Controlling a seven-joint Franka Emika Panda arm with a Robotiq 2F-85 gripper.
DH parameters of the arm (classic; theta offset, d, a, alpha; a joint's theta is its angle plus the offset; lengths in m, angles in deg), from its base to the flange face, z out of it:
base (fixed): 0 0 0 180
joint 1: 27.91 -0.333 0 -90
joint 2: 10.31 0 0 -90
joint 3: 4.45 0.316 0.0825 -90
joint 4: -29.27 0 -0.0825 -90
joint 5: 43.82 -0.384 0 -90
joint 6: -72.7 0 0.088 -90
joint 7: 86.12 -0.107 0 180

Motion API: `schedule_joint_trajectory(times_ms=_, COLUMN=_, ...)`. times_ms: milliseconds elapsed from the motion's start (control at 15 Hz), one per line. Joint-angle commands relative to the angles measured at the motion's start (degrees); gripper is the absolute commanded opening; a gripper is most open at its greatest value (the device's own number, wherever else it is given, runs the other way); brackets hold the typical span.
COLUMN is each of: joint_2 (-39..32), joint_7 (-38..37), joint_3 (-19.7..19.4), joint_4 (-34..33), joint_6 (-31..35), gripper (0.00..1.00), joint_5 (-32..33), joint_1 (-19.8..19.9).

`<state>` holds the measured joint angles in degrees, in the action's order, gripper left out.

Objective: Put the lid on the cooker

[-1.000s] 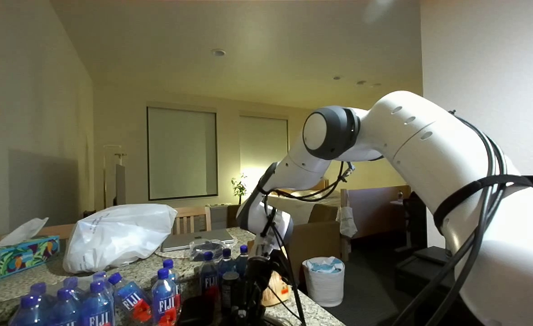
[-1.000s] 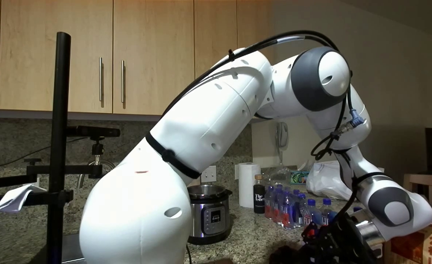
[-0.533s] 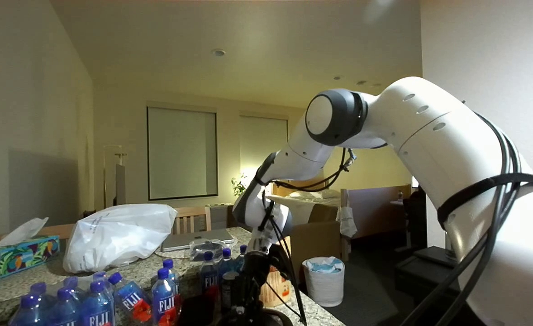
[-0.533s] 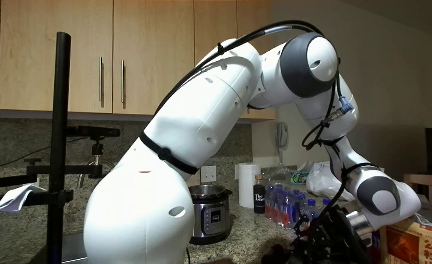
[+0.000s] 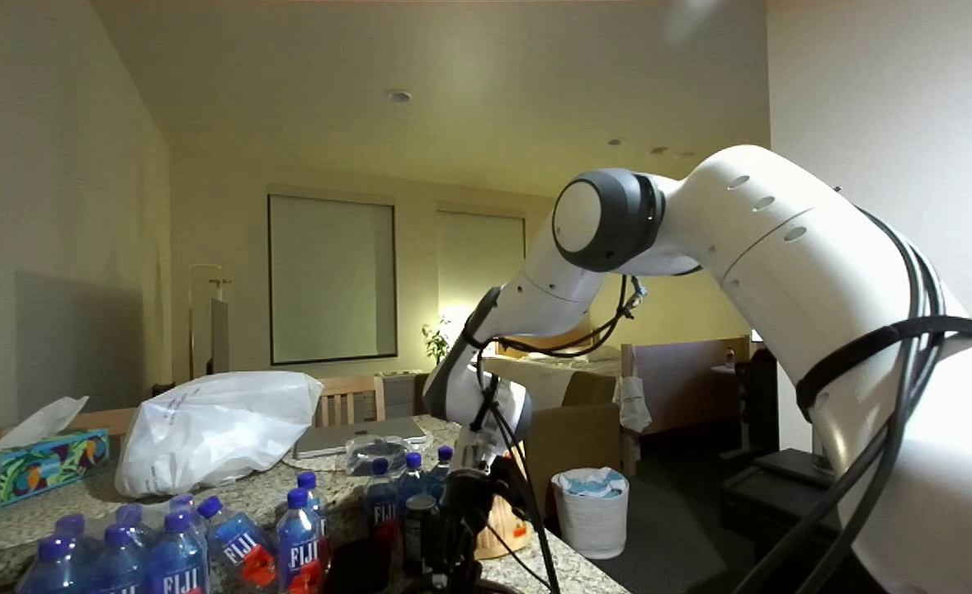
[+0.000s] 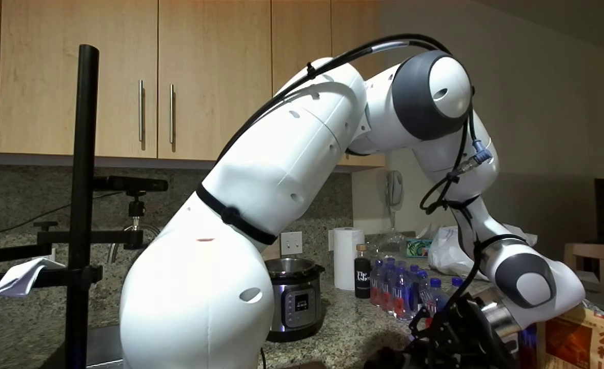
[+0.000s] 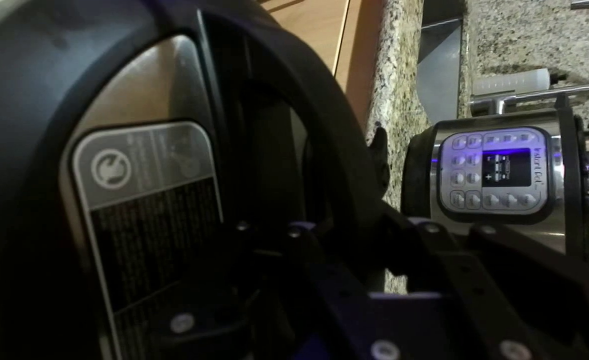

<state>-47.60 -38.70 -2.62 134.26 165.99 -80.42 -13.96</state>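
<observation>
So I've got the lid (image 7: 159,150) clamped in my gripper (image 7: 332,227), by its middle as far as I can make out; the pinch itself is lost in shadow in the wrist view. In both exterior views it's pretty much cut off at the bottom edge, so no help there. The cooker (image 6: 294,302) sits uncovered on the speckled stone tabletop (image 6: 343,325), well apart from the lid, so I'd call this the carry, with the placing not yet done.

What worries me: it's a wide lid held at one narrow spot, so if it twists or sags in my grip, I'd turn up crooked. The cooker shows up sideways in my wrist view, so I reckon there's plenty of turning ahead before things line up. Come in tilted or off centre and the lid's edge will probably catch on one side, maybe shove the cooker. The lid also hogs so much of the wrist view that I'd be half blind during the last bit. Swing too low and I could bowl over the water bottles (image 6: 398,297).

Rest of the tabletop is busy: paper towel roll (image 6: 347,259), dark bottle (image 6: 362,279), tissue box (image 5: 49,470), white plastic bag (image 5: 218,433), laptop (image 5: 362,435), plus a printed box (image 6: 589,338) near my gripper. Room looks lived-in: pale wood cabinets (image 6: 215,66), a lined bin (image 5: 592,516) on dark floor (image 5: 667,503), warm lamp glow (image 5: 461,318) at the back.
</observation>
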Motion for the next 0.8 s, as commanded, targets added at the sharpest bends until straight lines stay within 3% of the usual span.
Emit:
schedule_joint_trajectory(times_ms=0, joint_2=1.3, joint_7=0.0, joint_3=0.0, joint_4=1.0, joint_6=1.1, gripper=0.04, joint_5=-0.3, joint_1=-0.4)
schedule_joint_trajectory(times_ms=733, joint_2=11.0, joint_7=2.1, joint_3=0.5, joint_4=9.2, joint_6=5.7, gripper=0.04, joint_5=-0.1, joint_1=-2.6)
